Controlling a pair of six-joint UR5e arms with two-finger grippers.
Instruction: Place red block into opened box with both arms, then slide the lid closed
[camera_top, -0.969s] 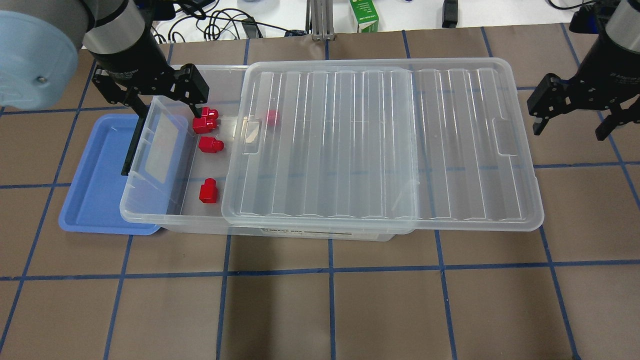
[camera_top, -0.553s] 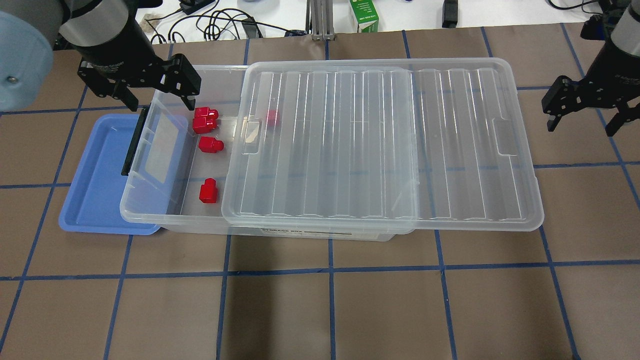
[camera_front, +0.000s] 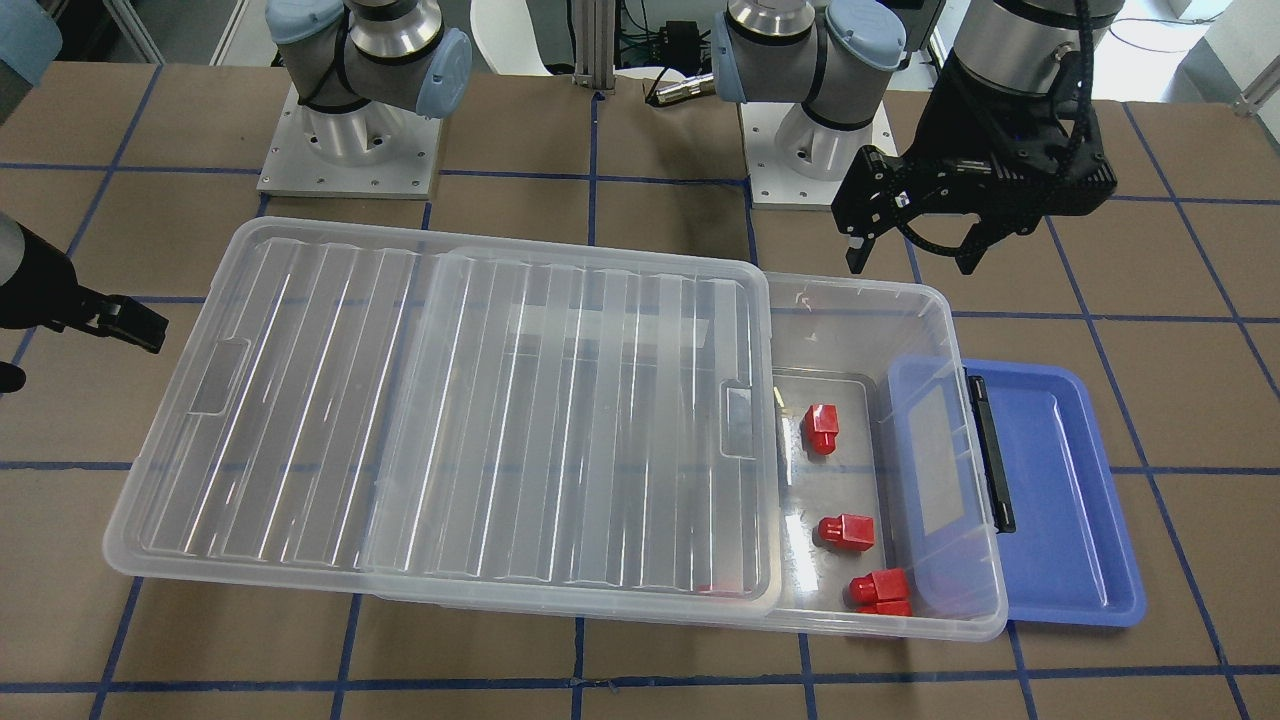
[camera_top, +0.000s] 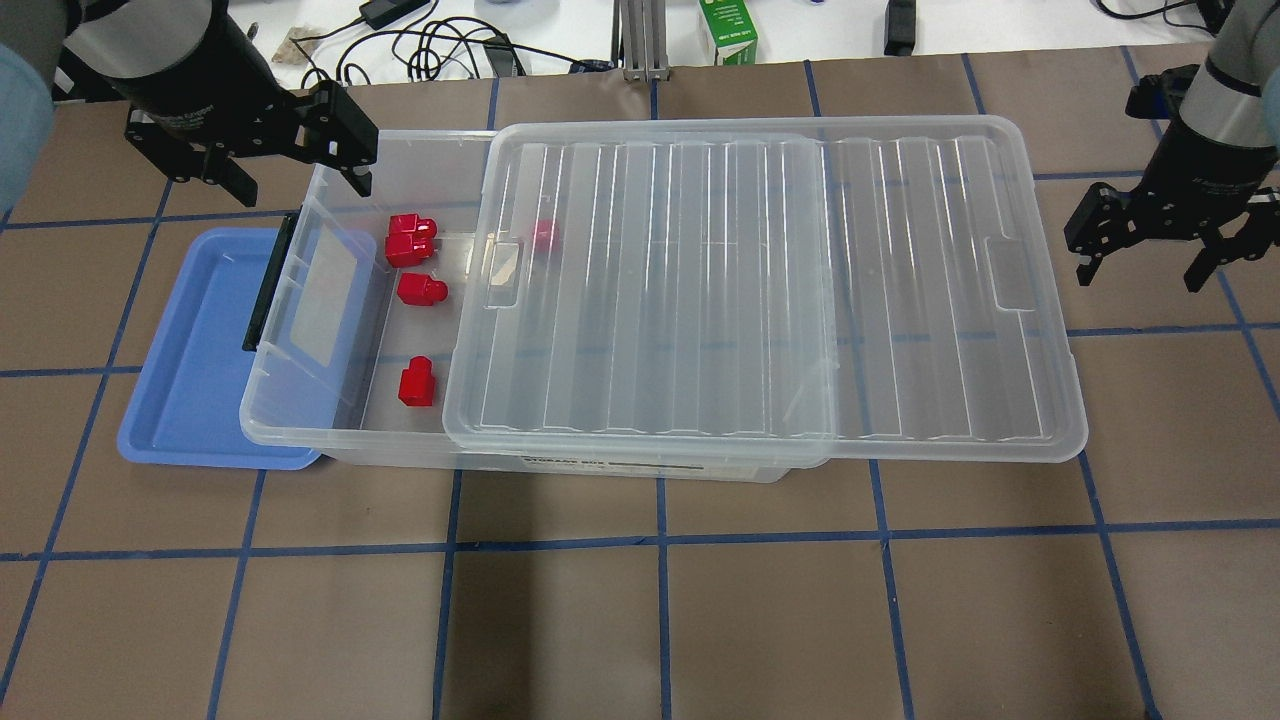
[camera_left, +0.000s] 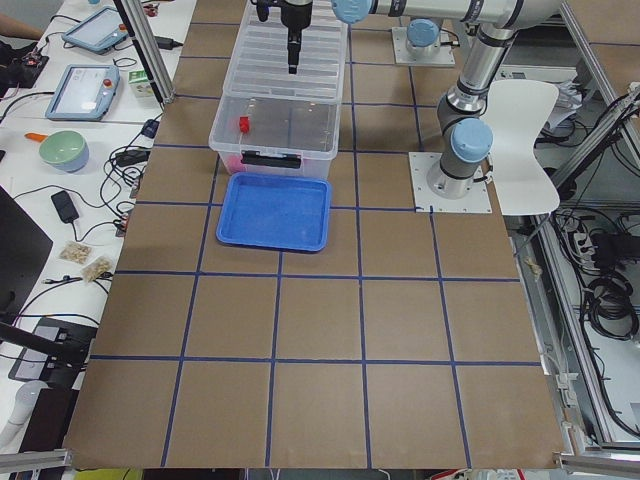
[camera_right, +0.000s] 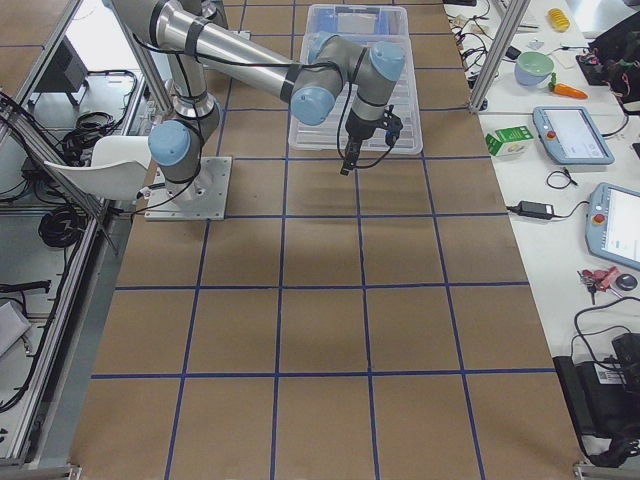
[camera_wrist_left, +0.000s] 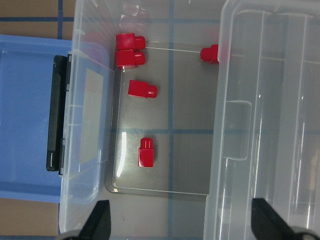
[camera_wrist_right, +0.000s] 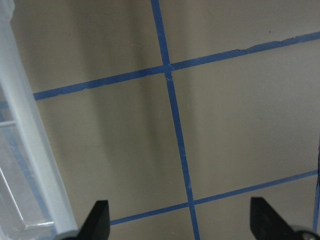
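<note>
Red blocks (camera_top: 421, 289) lie in the box (camera_top: 350, 444) at its uncovered left end; the lid (camera_top: 760, 290) overhangs right. Left gripper (camera_top: 300, 185) and right gripper (camera_top: 1140, 275) both gape empty. The right one should push the lid's edge squarely leftward, avoiding skew.

Bright, even light from above fills all 6 views. White glare streaks run along the lid (camera_top: 700, 290) ribs, and a soft shadow lies on the table (camera_top: 640, 620) beside the box (camera_top: 300, 432). Wrist views show pincer fingertips (camera_wrist_left: 98, 222) out of focus.
</note>
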